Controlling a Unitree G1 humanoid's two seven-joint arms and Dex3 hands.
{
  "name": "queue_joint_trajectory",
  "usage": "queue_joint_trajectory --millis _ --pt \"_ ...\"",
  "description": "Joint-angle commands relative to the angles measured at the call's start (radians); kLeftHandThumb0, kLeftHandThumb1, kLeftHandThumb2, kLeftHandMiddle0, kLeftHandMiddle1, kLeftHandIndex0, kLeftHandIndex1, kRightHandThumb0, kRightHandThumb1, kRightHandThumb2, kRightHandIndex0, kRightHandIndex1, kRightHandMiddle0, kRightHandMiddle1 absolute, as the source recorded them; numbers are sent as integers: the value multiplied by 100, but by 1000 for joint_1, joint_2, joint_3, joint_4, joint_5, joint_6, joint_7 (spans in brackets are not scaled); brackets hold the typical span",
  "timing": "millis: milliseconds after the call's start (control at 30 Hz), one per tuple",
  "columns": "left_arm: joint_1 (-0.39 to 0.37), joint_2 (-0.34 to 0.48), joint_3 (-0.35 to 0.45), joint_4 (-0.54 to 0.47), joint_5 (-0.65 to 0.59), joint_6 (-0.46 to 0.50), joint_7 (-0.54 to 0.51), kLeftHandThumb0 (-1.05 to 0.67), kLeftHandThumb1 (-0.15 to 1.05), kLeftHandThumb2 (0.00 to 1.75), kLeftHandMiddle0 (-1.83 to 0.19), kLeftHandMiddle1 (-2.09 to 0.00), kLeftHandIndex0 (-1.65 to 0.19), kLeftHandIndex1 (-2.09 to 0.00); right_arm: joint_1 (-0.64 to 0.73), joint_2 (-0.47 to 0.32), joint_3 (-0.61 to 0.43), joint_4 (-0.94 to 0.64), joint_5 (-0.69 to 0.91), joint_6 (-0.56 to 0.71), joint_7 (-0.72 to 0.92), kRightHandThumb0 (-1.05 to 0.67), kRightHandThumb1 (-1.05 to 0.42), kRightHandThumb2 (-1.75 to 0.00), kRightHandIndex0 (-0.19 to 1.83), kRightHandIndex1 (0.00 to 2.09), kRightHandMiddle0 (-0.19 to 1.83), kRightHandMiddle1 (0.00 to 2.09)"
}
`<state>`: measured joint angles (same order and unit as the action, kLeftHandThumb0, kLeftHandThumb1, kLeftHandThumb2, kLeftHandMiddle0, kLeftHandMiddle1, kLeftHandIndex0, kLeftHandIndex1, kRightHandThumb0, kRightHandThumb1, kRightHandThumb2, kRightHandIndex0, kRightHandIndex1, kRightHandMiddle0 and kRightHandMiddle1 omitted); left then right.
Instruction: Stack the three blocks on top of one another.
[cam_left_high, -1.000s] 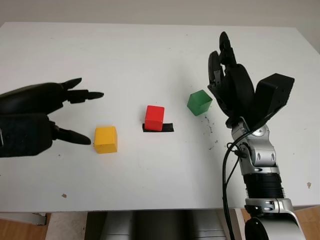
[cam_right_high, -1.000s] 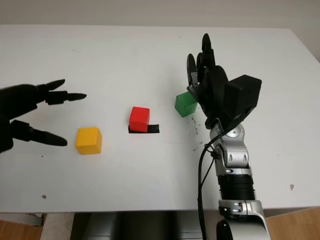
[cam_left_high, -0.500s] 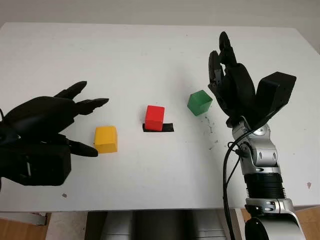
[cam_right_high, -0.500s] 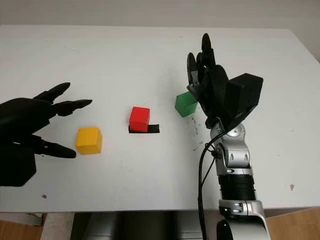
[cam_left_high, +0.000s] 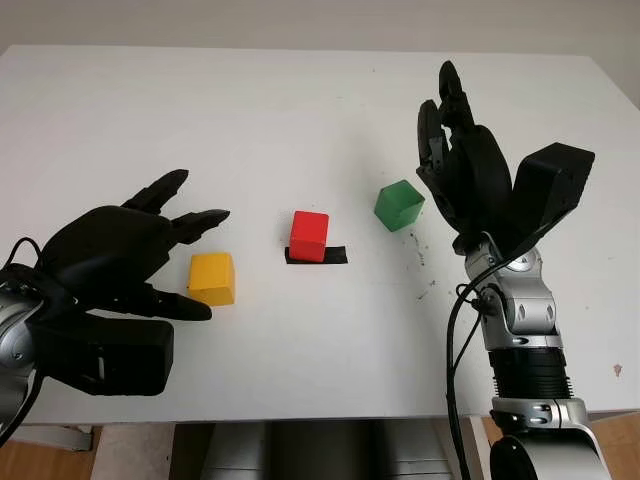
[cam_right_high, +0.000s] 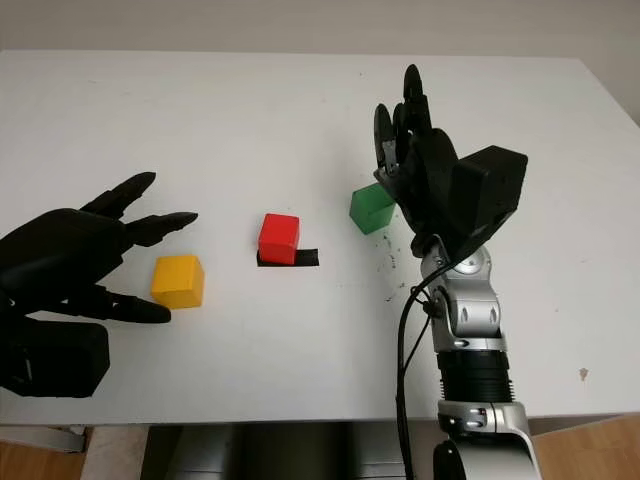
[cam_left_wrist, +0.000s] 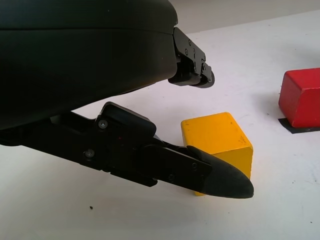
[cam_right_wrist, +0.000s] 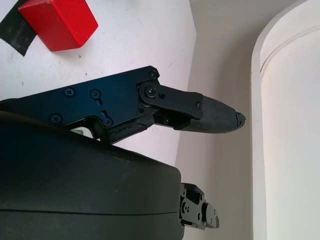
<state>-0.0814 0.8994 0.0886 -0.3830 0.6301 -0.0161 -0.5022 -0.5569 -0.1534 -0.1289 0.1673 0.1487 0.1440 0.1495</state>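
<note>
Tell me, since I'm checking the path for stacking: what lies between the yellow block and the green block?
The red block, sitting on a black tape mark, lies between the yellow block and the green block, as the left eye view shows.

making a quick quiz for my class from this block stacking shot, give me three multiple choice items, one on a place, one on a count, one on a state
1. What does the red block sit on?
A. a strip of black tape
B. the yellow block
C. the green block

2. How many blocks lie on the white table?
A. two
B. three
C. four

3. What is the left robot hand doing?
A. gripping the red block
B. lifting the green block
C. open beside the yellow block, holding nothing

Answers
1. A: the tape edge shows under and beside the red block.
2. B: yellow, red and green block stand apart, none stacked.
3. C: its fingers reach past the yellow block without closing on it; the right robot hand is open, raised by the green block.
</note>
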Motion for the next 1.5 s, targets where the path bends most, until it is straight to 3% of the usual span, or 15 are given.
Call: queue_joint_trajectory --millis 0,367,400,467,567,1000,1233,1467 --pt "14 -6 -10 -3 18 -8 9 -85 105 11 13 -6 -28 -14 8 -4 -2 -22 2 3 -3 -65 -105 -62 -19 0 -19 0" --pt "28 -16 -14 10 84 -38 40 -82 105 11 11 -6 -28 -23 12 -3 -4 -25 12 -2 1 -65 -105 -61 -19 0 -19 0" --pt "30 -17 -15 13 89 -41 43 -82 105 11 10 -6 -25 -30 12 -1 -5 -27 15 1 1 -65 -105 -61 -19 0 -19 0" --pt "32 -21 -18 16 95 -44 46 -81 105 10 10 -5 -8 -65 13 -2 -4 -30 17 6 -2 -65 -105 -61 -19 0 -19 0" --pt "32 -26 -21 24 97 -53 52 -80 105 10 9 -6 0 -86 14 -5 -2 -29 12 1 -2 -65 -105 -62 -19 0 -19 0" --pt "40 -80 -52 80 129 -81 139 -70 105 12 0 -7 2 -107 15 -8 0 -31 7 -7 -4 -66 -105 -61 -19 0 -19 0" --pt "43 -111 -70 110 158 -90 208 -55 105 20 -8 -6 6 -140 16 -9 -3 -40 4 2 -9 -67 -105 -61 -19 0 -19 0" --pt "37 -114 -81 123 172 -89 225 -47 105 30 -10 -6 8 -156 13 -9 -6 -30 7 -8 -11 -67 -105 -60 -19 0 -19 0"
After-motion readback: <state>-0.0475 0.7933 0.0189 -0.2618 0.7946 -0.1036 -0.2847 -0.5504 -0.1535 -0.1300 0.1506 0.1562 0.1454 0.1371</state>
